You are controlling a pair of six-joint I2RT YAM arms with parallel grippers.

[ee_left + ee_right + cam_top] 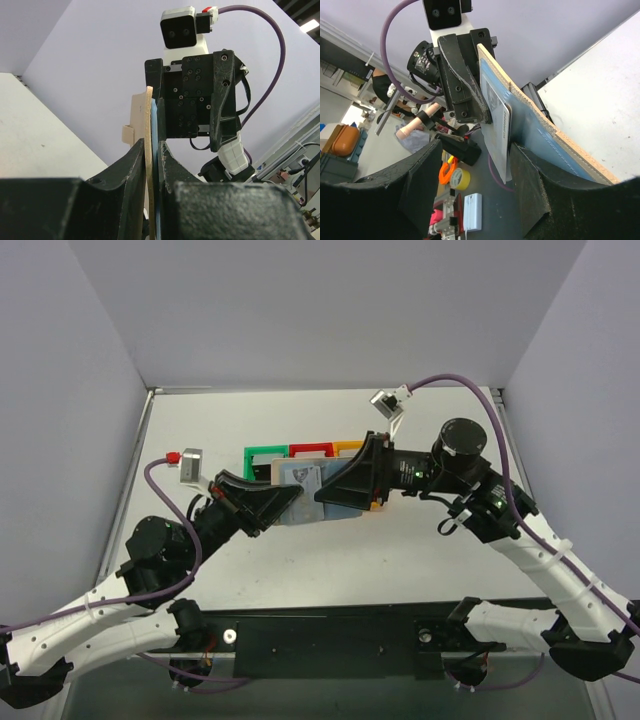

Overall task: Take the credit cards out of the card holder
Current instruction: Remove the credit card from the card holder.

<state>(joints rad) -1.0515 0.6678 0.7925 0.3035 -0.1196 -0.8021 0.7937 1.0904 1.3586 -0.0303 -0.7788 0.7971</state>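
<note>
Bins (262, 452) mostly hidden behind card holder (300, 505)

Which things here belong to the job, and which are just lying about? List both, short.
Job:
- holder
- card

Lying about:
- green bin
- red bin
- orange bin
</note>
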